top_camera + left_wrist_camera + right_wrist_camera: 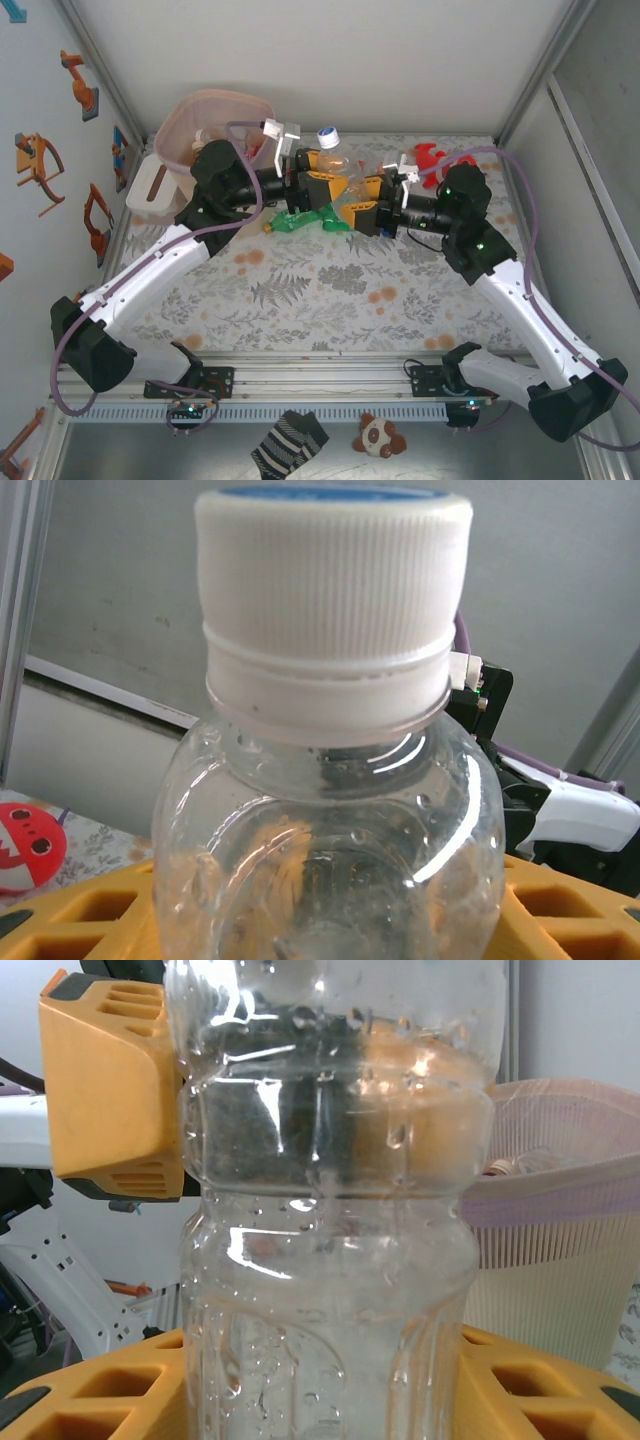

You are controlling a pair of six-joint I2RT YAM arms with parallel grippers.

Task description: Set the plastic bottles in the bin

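Right wrist view first: the right claw point(320, 1385) pinches the lower body of a clear bottle point(330, 1160). Its yellow fingers point(90, 1390) lie against both flanks, and the bottle stands up out of the claw, off the tabletop point(320, 290). Just above that grip, one yellow finger of the left claw point(320, 915) rests against the bottle's upper band. From the left wrist, that claw straddles the shoulder under the white cap point(330, 580), a finger on either side. I cannot tell whether they press the plastic yet.

This looks like a handover from right to left. To do it well, the left claw should close firmly on the shoulder before the right one lets go, since thin plastic may slip or buckle. The right should then draw straight back without twisting.

Past the bottle from the right claw, on the left claw's side, stands the bin point(215, 125). The carry is short: lift over the rim, then drop. Just below both claws a green bottle point(300, 220) lies on the tabletop. A red plush toy point(432, 155) beyond the right claw is not for the bin.
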